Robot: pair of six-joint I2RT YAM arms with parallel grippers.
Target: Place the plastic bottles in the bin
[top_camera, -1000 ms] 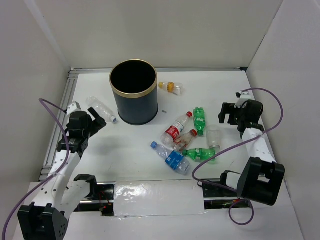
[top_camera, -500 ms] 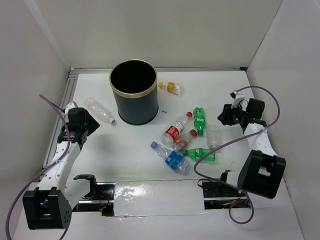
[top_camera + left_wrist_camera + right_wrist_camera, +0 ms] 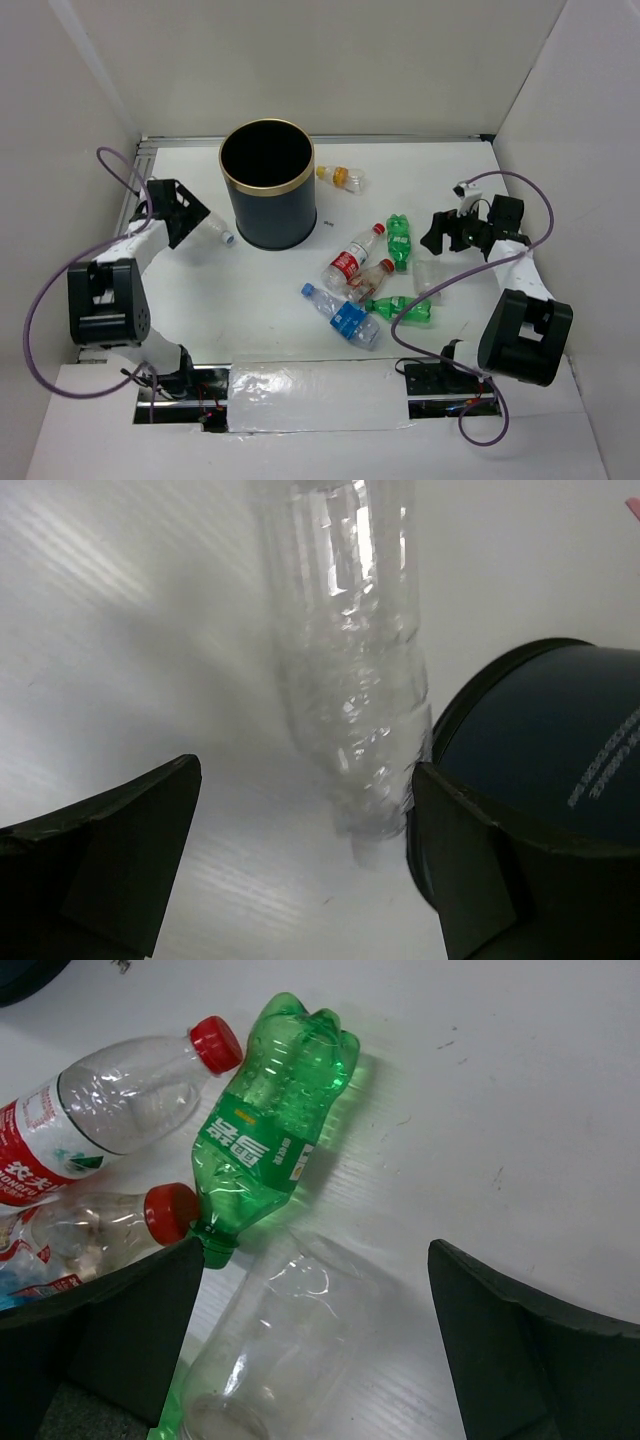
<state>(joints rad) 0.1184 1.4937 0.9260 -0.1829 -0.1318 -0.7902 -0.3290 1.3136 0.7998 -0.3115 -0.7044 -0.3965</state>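
1. The dark navy cylindrical bin with a gold rim band (image 3: 272, 222) stands upright on the matte white table (image 3: 250, 300). Its wall is smooth.
2. A clear ribbed plastic bottle (image 3: 348, 680), glossy and crinkled, lies on its side just beside the bin's wall.
3. The left gripper (image 3: 300, 805) is spread wide and holds nothing. The ribbed bottle's near end lies between its black fingers, close to the one on the bin's side; contact cannot be told.
4. A glossy green plastic bottle with a green-and-white label (image 3: 262, 1145) lies flat beside a clear red-capped bottle with a red label (image 3: 100, 1100) and a smaller clear red-capped bottle (image 3: 100, 1230).
5. A clear unlabelled thin-walled vessel (image 3: 270, 1360) lies just beside the green bottle's neck; bottle or cup, I cannot tell.
6. The right gripper (image 3: 315, 1270) is also wide apart and empty. The vessel lies below its fingers, and the green bottle lies just beyond them.
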